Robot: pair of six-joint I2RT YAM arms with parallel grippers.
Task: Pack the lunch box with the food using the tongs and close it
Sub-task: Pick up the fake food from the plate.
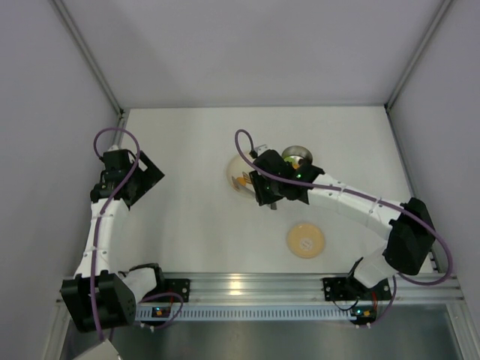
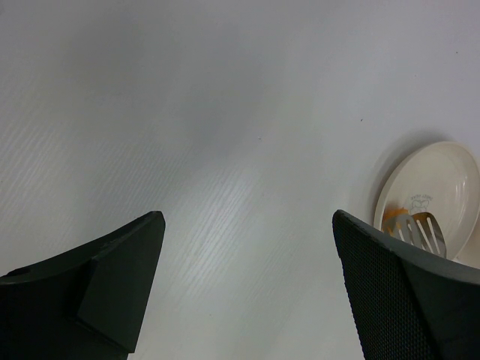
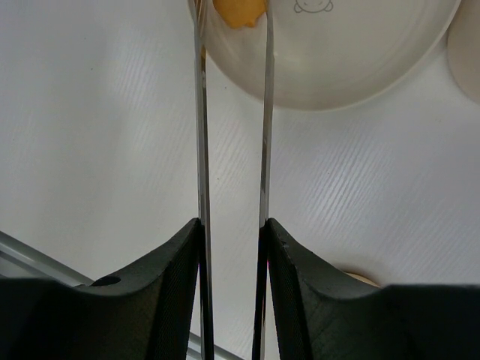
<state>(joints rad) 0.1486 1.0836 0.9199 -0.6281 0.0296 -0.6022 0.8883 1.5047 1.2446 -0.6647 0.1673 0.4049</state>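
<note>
1. Up close at the near edge of the right wrist view, your right gripper [image 3: 232, 225] has its black fingers [image 3: 161, 285] clamped on the tongs [image 3: 266, 127]. One pad sits on each blade, and the tongs are partway squeezed.
2. Follow those two blades away from you. They run out over the near rim of the plate [image 3: 352, 67] and flank an orange piece of the food [image 3: 238, 11]. I can't tell whether the tips are pinching it, because they run off the top of the frame.
3. From above, the lunch box [image 1: 294, 156] stands open just beside the plate's far right rim, half hidden by the right gripper. Its lid [image 1: 305, 240] lies apart on the table [image 1: 195, 225], nearer you.
4. Over on the left, your left gripper [image 2: 247, 217] hangs well away from all of it, jaws spread wide with nothing between them.
5. Handling, as I read it: the tongs are thin, springy, slick steel. Keep your hold along the shank and close gently, because squeezing too hard may make the blades twist or cross.
6. That orange bit looks tiny, light and probably soft. Take it across its middle with the flat tips and carry it level.
7. The tin looks light and could skate if nudged, so come in from above, not against its wall.
</note>
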